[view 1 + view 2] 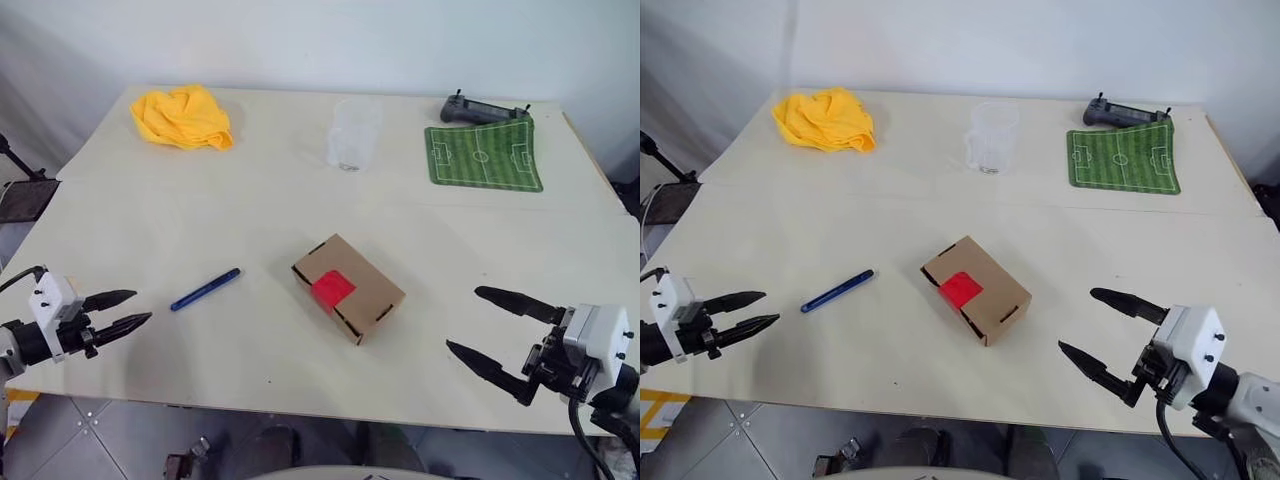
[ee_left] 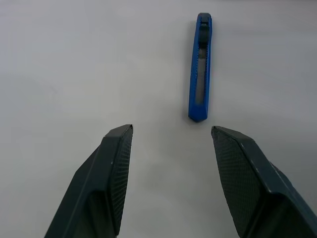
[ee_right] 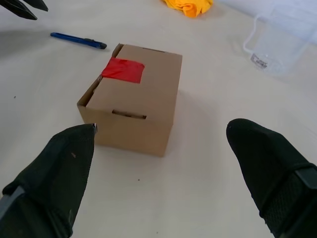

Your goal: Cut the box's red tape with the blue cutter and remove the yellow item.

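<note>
Left gripper fingers spread, empty, near the blue cutter on the counter; right gripper fingers wide, facing the taped box

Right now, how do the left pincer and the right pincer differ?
The left pincer is part open, its fingers close together; the right pincer is spread wide. The left pincer lines up with the blue cutter; the right pincer faces the box. Both are empty and hover at the table's near edge.
</note>
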